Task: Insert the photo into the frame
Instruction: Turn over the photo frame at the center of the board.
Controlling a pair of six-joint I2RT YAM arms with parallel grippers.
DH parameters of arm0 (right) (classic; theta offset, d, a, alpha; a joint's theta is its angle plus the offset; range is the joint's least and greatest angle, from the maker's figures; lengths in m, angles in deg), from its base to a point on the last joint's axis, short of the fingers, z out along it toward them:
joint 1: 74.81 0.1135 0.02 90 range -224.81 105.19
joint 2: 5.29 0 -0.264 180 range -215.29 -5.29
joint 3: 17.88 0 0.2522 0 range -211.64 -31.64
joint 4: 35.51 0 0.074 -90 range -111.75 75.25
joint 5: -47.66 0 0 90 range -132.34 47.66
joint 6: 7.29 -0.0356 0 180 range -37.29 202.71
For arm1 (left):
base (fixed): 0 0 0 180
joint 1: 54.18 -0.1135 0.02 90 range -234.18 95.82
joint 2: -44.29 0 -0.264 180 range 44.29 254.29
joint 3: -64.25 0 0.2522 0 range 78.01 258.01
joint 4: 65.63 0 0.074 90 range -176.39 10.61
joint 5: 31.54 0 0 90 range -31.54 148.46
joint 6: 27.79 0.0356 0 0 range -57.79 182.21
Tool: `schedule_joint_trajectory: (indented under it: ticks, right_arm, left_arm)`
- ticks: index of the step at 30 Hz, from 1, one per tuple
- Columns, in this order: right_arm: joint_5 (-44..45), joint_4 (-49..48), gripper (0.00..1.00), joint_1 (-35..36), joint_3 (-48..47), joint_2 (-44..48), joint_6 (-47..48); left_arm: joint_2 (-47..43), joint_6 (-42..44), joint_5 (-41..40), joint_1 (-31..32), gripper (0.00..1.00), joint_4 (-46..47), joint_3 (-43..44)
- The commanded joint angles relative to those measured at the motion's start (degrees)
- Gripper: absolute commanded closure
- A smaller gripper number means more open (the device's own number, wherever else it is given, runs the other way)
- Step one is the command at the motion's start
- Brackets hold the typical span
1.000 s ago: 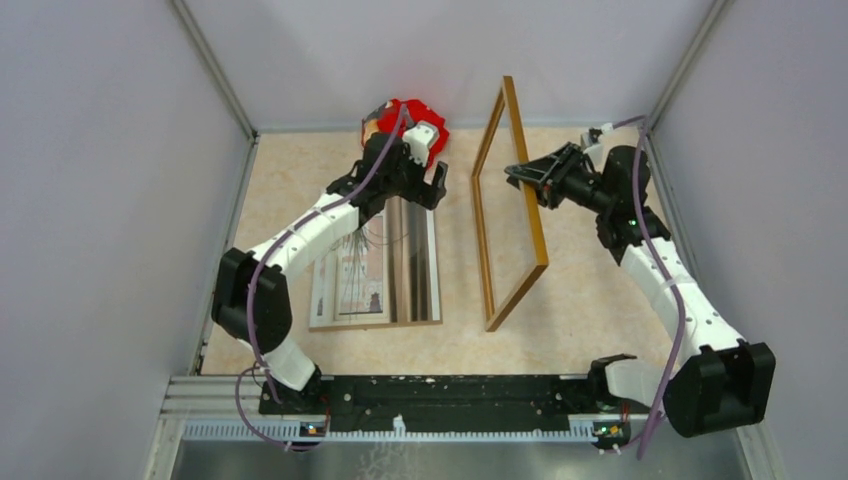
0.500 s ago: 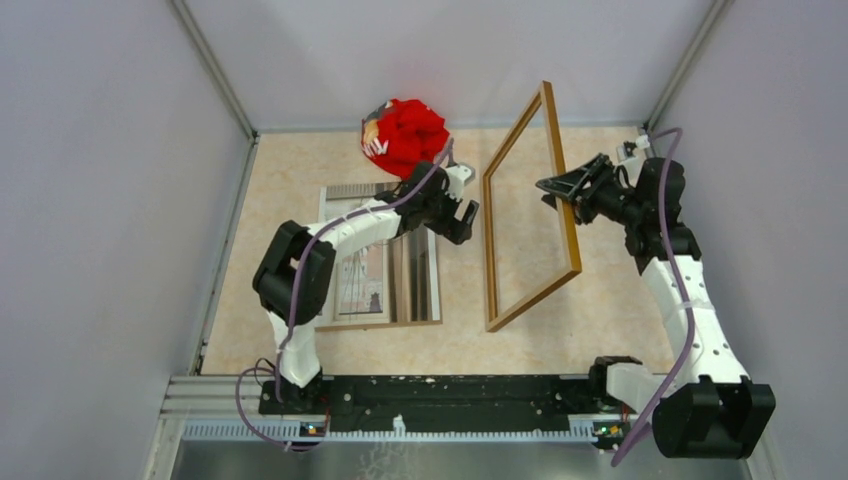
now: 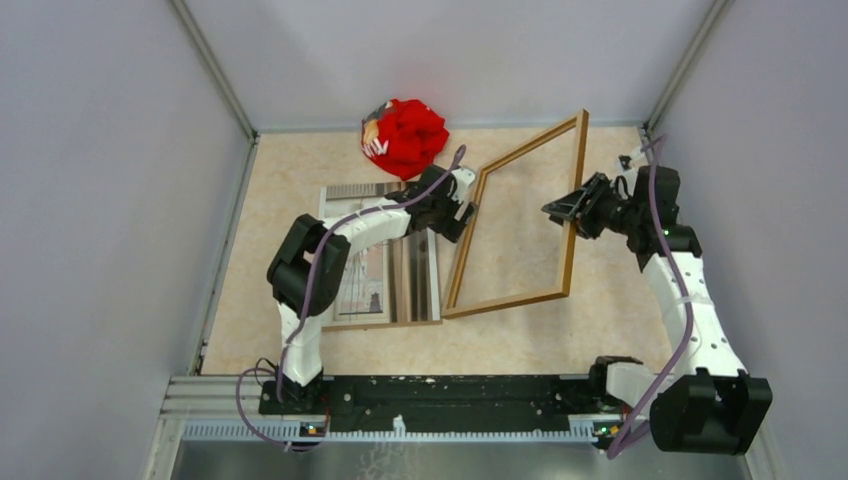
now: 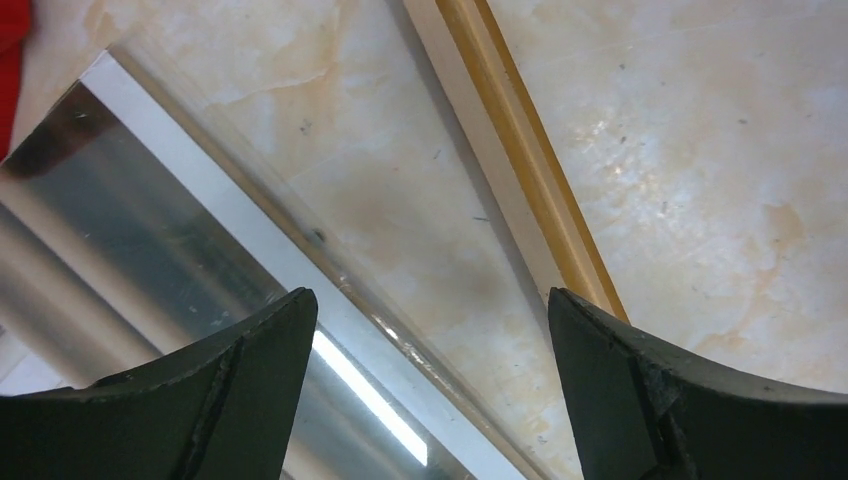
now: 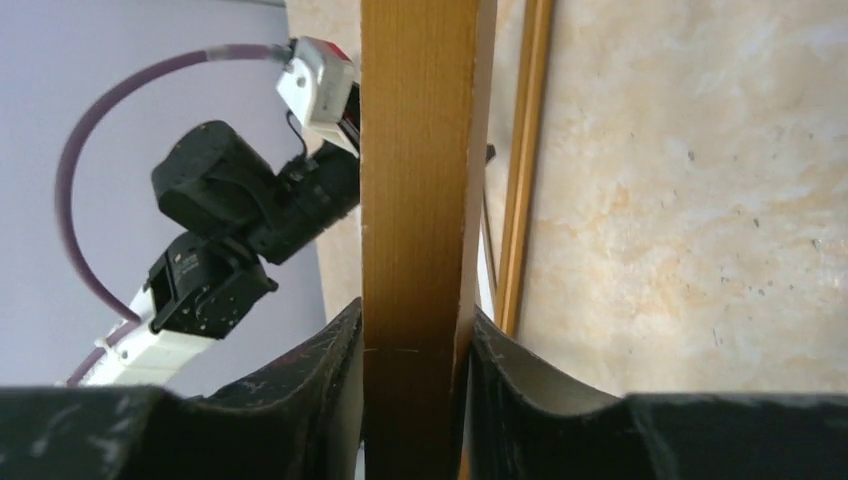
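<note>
On the beige table [image 3: 620, 320], the right gripper [image 3: 556, 209] pinches the tilted frame [image 3: 510, 298]; the left gripper [image 3: 464, 216] hangs spread beside the photo [image 3: 360, 275]

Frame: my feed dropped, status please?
Right gripper shut on frame, right rail; frame tilted. Left gripper open by its left rail. Photo flat, left of frame. Left arm over photo.

Crumpled red cloth with white lettering [image 3: 405, 135], lying at the far edge of the beige marble-patterned surface [image 3: 620, 330], close to the grey back wall [image 3: 450, 50]. Black mounting rail [image 3: 450, 390] along the near edge.
</note>
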Motion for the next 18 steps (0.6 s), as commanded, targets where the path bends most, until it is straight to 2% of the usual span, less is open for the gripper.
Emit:
schedule_joint_trajectory:
  ticks: [1,3,5,11,14,18]
  right_arm:
    - [0.8,-0.2,0.70,-0.1,0.7,-1.7,4.4]
    - [1.1,-0.8,0.80,-0.1,1.3,-2.5,5.0]
    - [3.5,0.7,0.84,-0.1,0.8,-3.2,7.7]
    - [11.1,14.5,0.85,-0.1,-7.0,-11.1,21.7]
    - [12.2,13.9,0.85,-0.1,-7.3,-13.7,24.4]
    - [19.6,14.9,0.85,-0.2,-8.2,-20.5,27.8]
  left_arm:
    - [-1.1,3.3,-4.1,-0.2,0.09,1.5,-0.7]
    - [-0.6,3.8,-4.5,-0.3,0.10,0.8,-0.9]
    - [-0.6,4.3,-4.1,-0.5,0.10,0.5,-1.4]
    - [-1.8,5.2,-4.0,-1.3,0.11,1.2,-3.4]
    - [-2.2,5.7,-2.7,-1.6,0.11,0.7,-4.2]
    - [-2.2,5.1,-1.8,-1.8,0.12,-0.6,-4.4]
